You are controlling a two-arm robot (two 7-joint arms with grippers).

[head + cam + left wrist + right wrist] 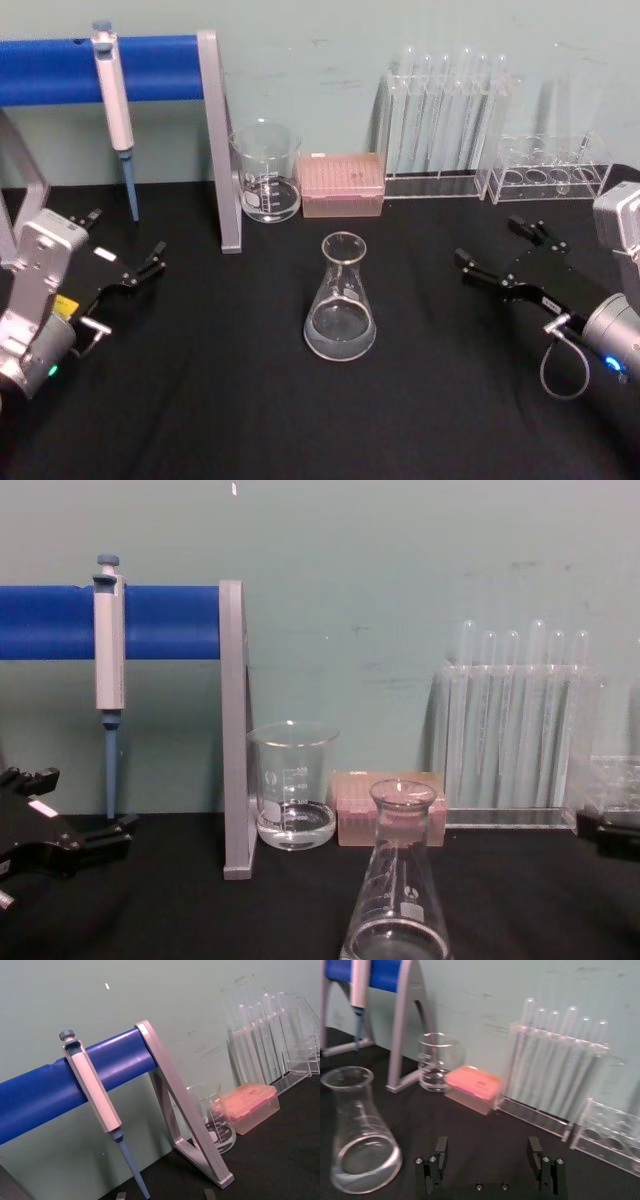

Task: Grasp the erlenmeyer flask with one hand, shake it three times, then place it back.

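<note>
**A:** The clear glass conical flask is standing upright just in front of the pink tip box, neck pointing straight up.

**B:** And the right black two-fingered gripper?

**A:** It's hovering forward and to the right of that box, jaws spread wide and gripping nothing (the flask is sitting off to its left, outside the gap).

**B:** So it's needing to swing left before closing?

**A:** I'm judging so, coming in level against that vertical neck. The left black gripper is sitting to the box's left, open and empty too, and looking slightly farther off.
</note>
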